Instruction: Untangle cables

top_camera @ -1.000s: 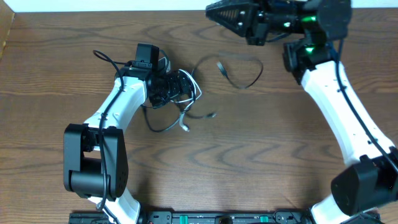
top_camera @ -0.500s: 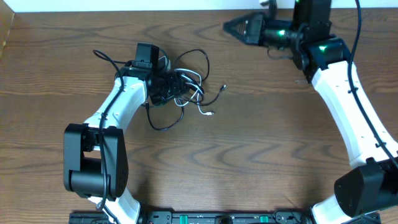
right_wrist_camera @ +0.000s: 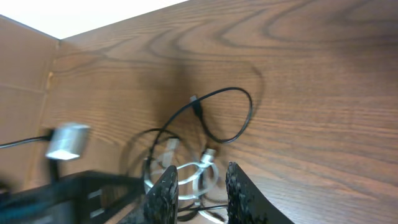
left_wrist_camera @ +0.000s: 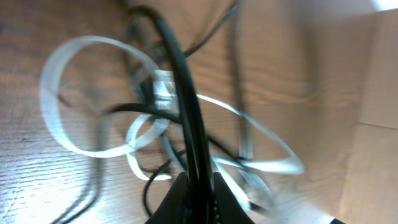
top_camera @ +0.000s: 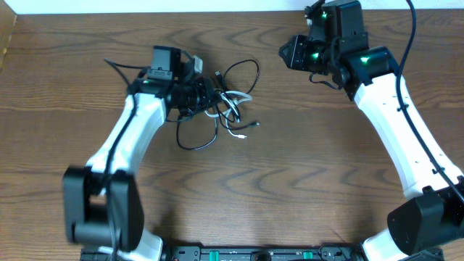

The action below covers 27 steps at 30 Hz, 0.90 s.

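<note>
A tangle of cables [top_camera: 226,101] lies on the wooden table [top_camera: 290,181], left of centre at the back. A white cable [top_camera: 238,100] coils through it, one black cable loops out toward the back [top_camera: 245,67], and another black loop [top_camera: 196,141] trails toward the front. My left gripper [top_camera: 201,94] sits at the tangle's left side. In the left wrist view it [left_wrist_camera: 198,182] is shut on a black cable [left_wrist_camera: 183,99], with white loops [left_wrist_camera: 56,81] behind. My right gripper [top_camera: 285,53] hovers to the right of the tangle. Its jaws [right_wrist_camera: 200,185] stand open and hold nothing, with the cables [right_wrist_camera: 245,118] beyond.
A cardboard wall [top_camera: 7,36] borders the table's left edge and a white wall [top_camera: 145,6] runs along the back. The left arm's own thicker black wire [top_camera: 116,67] sticks out to its left. Bare wood stretches across the front and right of the table.
The left gripper has shut on a black cable in the tangle. The right gripper has opened and swung lower toward the pile. The black cable that was stretched out rightward now lies back with the tangle.
</note>
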Available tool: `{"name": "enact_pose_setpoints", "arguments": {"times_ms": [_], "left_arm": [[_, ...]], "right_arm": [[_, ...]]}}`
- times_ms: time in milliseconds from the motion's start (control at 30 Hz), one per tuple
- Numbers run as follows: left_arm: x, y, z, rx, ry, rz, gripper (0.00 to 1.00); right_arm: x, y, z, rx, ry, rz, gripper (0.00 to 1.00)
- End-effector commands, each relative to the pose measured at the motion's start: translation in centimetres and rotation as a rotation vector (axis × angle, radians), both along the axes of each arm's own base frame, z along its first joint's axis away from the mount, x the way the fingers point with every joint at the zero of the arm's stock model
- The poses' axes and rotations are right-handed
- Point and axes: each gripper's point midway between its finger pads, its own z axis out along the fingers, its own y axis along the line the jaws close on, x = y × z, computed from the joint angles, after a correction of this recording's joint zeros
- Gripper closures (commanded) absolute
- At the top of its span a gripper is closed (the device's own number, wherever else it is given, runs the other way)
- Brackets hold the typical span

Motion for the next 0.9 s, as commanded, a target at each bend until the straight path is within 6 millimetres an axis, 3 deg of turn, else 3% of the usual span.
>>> {"name": "enact_pose_setpoints", "arguments": {"times_ms": [0,133,233,367,533,633,767,867], "left_arm": [[-0.4,-0.5,5.8,-0.043,-0.164,-0.034,0.93],[-0.9,-0.4,10.2,-0.061,-0.300,-0.035,0.93],[-1.2,-0.4,13.5,-0.077,-0.413,-0.033,0.92],[-1.1,-0.4,17.5,-0.131,-0.523,0.003,0.93],[-0.6,-0.5,19.4,-0.197,-0.544,0.053,0.92],[-0.3,-0.6,20.3,-0.238,-0.551,0.081,0.93],[0.1,-0.9,22.2,-0.313,-0.578,0.101,0.92],[0.1,-1.2,23.5,-0.380,-0.578,0.113,0.92]], "right_arm": [[0.6,0.4,-1.7,-0.061,0.004,-0.001,0.77],[0.8,1.5,-3.0,-0.068,0.016,0.018,0.75],[0.9,2.5,-3.9,-0.070,0.025,0.037,0.62],[0.3,4.6,-3.8,-0.034,0.020,0.097,0.57],[-0.3,7.7,-2.2,0.041,-0.034,0.188,0.38],[-0.8,8.7,-2.1,0.043,-0.039,0.208,0.35],[-1.0,9.5,-3.8,-0.011,-0.028,0.195,0.33],[-0.8,10.1,-5.4,-0.044,-0.016,0.184,0.23]]}}
